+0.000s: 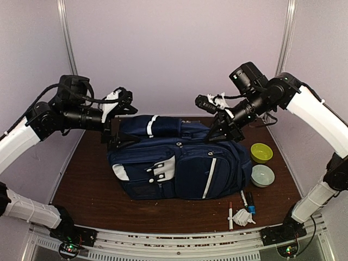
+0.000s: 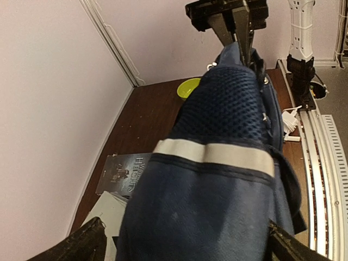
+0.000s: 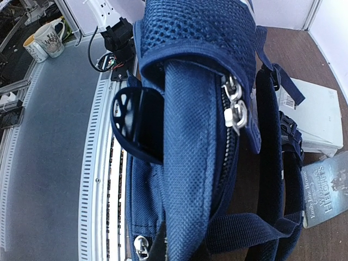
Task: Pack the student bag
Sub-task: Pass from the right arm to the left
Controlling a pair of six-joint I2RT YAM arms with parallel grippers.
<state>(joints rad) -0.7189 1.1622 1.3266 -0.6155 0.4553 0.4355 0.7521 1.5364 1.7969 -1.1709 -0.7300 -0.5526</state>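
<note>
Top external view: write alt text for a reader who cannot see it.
A navy backpack lies on a dark table between two robot arms: right pincer shut on its far right corner, left pincer open at its left end. A green bowl, a pale bowl and markers sit to its right.

Left arm (image 1: 20,138), right arm (image 1: 319,115): white link shells, black joints and wrists, looping black cables, black bases.

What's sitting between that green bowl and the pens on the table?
A pale bowl, close beside the student bag; the top view shows it.
</note>
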